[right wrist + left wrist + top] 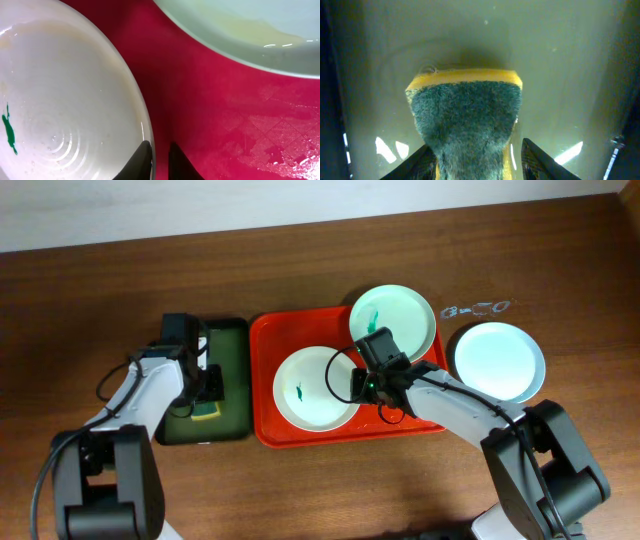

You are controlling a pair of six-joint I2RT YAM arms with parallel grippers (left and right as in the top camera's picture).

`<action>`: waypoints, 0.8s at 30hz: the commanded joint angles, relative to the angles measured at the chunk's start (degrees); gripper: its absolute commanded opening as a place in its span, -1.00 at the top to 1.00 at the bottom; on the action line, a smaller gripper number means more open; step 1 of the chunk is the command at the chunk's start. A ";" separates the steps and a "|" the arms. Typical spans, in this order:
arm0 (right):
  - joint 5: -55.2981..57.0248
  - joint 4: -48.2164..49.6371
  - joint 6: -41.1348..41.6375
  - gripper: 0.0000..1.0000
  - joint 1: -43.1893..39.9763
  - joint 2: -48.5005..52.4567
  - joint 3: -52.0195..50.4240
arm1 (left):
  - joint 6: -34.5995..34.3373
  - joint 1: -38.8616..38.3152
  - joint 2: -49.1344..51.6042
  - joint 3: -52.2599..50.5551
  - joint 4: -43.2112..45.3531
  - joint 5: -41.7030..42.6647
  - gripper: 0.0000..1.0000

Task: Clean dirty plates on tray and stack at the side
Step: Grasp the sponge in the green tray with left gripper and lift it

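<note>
The red-orange tray (268, 380) holds two plates. One plate (310, 395) with a green smear lies at its front left. Another smeared plate (400, 315) rests at its back right corner. A third plate (498, 362), without a smear, sits on the table to the right of the tray. My right gripper (362, 385) is shut on the right rim of the front plate (65, 100), one finger inside the rim and one over the tray (215, 105); the gripper (159, 156) also shows in the right wrist view. The back plate (240, 20) shows above. My left gripper (205, 402) is closing on a yellow-and-green sponge (465, 110).
A dark green tray (232, 340) lies left of the red tray, and the sponge (206, 413) is at its front end; its wet floor (560, 50) fills the left wrist view. Faint white marks (476, 308) are on the table behind the right plate.
</note>
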 commanded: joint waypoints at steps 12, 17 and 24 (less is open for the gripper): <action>-2.54 -0.74 -5.62 0.31 -0.02 -0.57 1.66 | 0.96 -0.07 -1.66 2.69 -0.83 -1.03 1.00; -2.62 -0.70 -5.57 0.92 -0.07 -0.35 1.64 | 0.98 -0.11 -4.81 11.65 -10.80 0.46 1.00; -6.47 -11.19 -1.03 0.89 -0.07 -0.52 6.21 | 4.09 -2.56 -4.81 21.03 -19.74 -2.29 1.00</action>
